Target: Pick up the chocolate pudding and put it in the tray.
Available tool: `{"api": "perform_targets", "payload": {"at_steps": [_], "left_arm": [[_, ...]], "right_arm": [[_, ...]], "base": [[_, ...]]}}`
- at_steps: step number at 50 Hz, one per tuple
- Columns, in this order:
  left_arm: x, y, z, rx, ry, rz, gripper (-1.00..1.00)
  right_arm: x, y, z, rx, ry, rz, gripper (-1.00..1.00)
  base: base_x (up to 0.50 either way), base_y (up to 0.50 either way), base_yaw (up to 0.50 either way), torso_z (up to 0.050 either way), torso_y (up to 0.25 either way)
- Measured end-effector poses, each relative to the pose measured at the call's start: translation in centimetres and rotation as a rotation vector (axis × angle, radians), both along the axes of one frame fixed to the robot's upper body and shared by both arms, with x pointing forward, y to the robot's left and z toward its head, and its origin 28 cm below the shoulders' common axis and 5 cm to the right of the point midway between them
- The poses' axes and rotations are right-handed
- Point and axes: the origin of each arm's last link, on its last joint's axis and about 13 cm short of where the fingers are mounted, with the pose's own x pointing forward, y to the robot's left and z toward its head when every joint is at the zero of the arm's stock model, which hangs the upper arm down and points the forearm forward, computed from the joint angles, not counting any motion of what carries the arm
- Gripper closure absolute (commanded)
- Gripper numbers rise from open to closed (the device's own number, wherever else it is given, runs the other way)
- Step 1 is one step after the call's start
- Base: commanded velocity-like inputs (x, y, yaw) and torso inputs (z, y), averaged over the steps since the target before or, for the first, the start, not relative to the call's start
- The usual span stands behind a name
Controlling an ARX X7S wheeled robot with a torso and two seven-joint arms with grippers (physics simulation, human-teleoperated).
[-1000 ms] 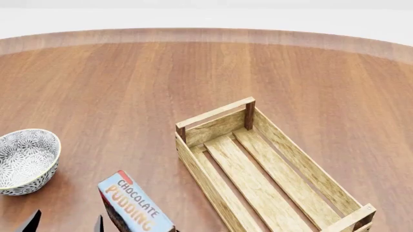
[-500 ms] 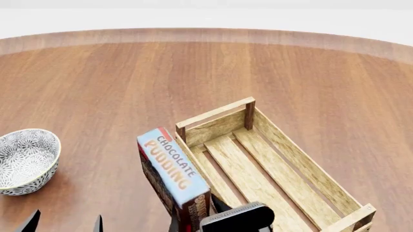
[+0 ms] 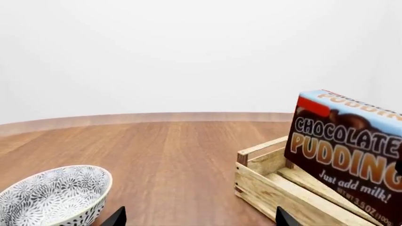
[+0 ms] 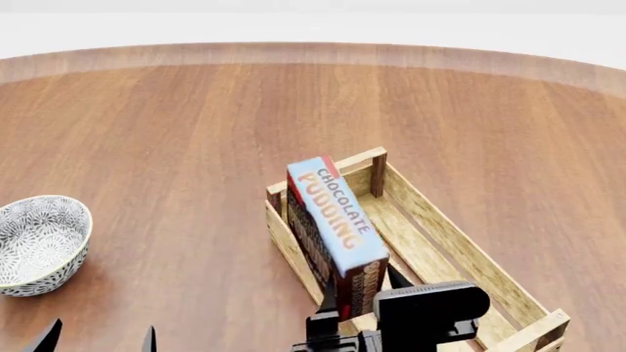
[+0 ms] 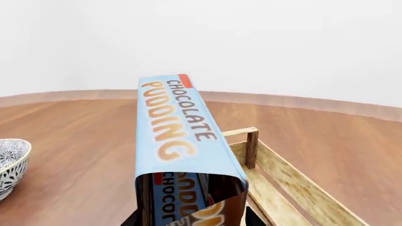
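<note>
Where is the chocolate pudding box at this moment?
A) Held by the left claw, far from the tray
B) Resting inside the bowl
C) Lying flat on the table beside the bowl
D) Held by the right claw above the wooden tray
D: the chocolate pudding stands on edge in the right claw, over the near-left part of the tray, while the bowl sits apart at the left.

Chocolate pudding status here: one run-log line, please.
right hand: holding chocolate pudding | pudding: raised, over tray | left hand: open, idle | release: not yet
</note>
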Motion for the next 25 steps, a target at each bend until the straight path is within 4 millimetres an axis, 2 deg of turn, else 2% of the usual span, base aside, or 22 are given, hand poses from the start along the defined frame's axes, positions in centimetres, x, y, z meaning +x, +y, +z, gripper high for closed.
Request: {"api": "perform_targets", "payload": {"at_steps": [25], "left_arm": [[0.1, -0.1, -0.2, 0.003, 0.004, 0.000, -1.00]], "right_arm": [[1.9, -3.3, -2.0, 0.025, 0.053, -0.159, 1.00]], "base": [[0.00, 0.00, 0.00, 0.000, 0.000]]}}
